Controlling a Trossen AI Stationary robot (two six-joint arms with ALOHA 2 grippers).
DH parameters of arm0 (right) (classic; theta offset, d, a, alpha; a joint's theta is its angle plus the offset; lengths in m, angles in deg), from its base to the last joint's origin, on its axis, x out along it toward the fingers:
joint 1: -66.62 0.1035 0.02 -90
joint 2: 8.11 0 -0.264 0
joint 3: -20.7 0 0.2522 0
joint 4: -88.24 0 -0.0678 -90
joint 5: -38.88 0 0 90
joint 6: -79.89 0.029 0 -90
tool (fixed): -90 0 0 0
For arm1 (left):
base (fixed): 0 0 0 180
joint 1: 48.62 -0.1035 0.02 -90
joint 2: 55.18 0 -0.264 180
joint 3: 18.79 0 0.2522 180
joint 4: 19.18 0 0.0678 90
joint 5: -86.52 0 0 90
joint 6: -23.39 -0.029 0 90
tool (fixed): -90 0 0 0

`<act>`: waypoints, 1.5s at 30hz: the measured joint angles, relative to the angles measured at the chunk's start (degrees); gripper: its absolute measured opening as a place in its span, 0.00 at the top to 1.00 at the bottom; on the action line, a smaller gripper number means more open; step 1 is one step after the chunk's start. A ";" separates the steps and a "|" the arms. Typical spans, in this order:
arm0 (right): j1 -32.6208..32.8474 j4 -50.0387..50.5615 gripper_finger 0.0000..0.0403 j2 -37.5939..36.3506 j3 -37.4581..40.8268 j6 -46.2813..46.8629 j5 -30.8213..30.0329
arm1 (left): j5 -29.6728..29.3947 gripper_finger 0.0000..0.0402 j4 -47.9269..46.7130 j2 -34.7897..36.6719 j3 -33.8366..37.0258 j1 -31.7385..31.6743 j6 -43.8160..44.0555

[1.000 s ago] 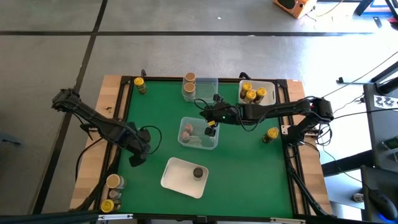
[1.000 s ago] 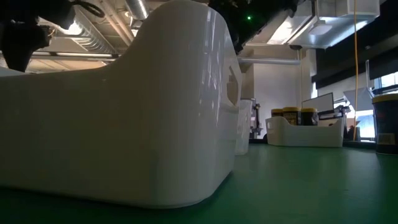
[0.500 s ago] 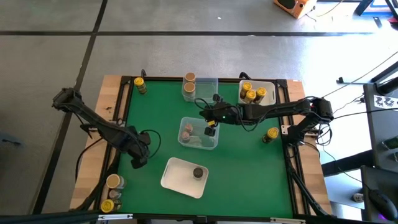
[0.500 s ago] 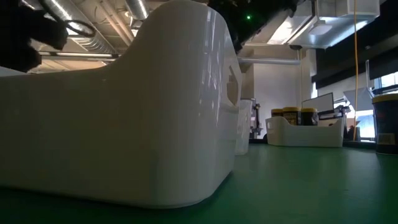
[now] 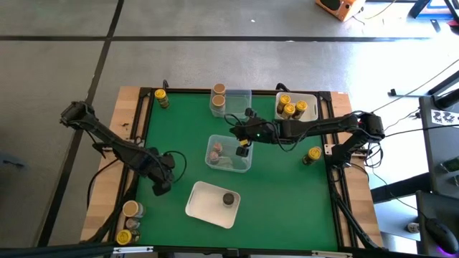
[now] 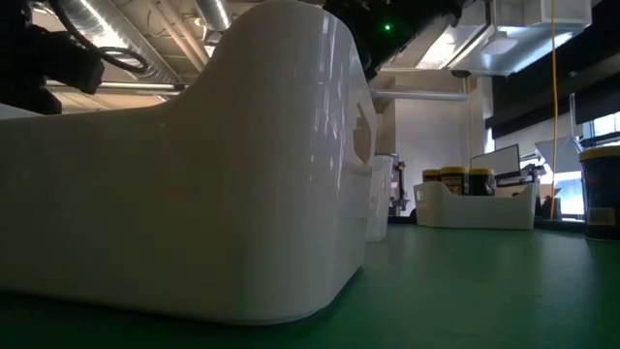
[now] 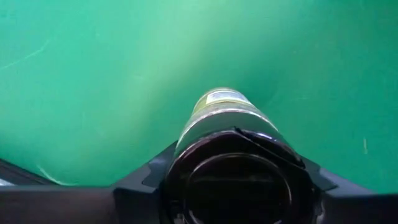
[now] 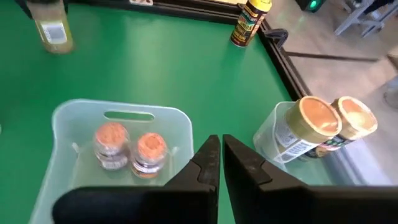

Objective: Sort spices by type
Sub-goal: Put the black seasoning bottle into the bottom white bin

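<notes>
My left gripper (image 5: 159,185) is low over the green mat near its left side, shut on a spice jar (image 7: 227,118) with a dark lid; the high view hides this jar under the gripper. My right gripper (image 5: 244,147) hangs shut and empty above the right end of the centre clear tray (image 5: 229,163), which holds two brownish-topped jars (image 8: 130,146). A dark-topped jar (image 5: 229,199) stands in the near white tray (image 5: 204,208). Yellow-topped jars (image 5: 290,107) fill the far right white tray. My left gripper has the jar's dark lid (image 7: 186,186) between its two fingers (image 7: 144,182), one on each side. The fingers come from above and the jar's body reaches away from them toward the mat. Whether its far end rests on the mat I cannot tell.
A clear tray (image 5: 240,97) at the far edge has two tan-topped jars in it. Single yellow-topped jars stand at the mat's far left (image 5: 162,97) and right side (image 5: 312,155). Three jars (image 5: 130,210) stand off the mat, near left. The white tray's wall (image 6: 194,194) fills the low view.
My left gripper has come down low over the mat. My right arm has kept still.
</notes>
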 joint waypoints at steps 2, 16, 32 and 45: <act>0.00 0.81 0.95 -0.15 0.00 -1.62 -1.03 | 0.29 0.54 -0.23 0.00 -1.30 0.00 -0.25; 0.00 6.28 0.95 -1.86 0.07 -1.96 -3.46 | -5.35 0.53 -1.11 -1.54 -21.05 0.07 -4.78; 0.00 6.11 0.95 -1.92 0.06 -1.97 -3.46 | -5.83 0.52 5.32 -24.46 -31.93 0.03 -16.77; 0.00 5.93 0.95 -1.95 0.04 -1.98 -3.22 | -4.14 0.52 5.87 -31.78 -31.34 -1.87 -18.52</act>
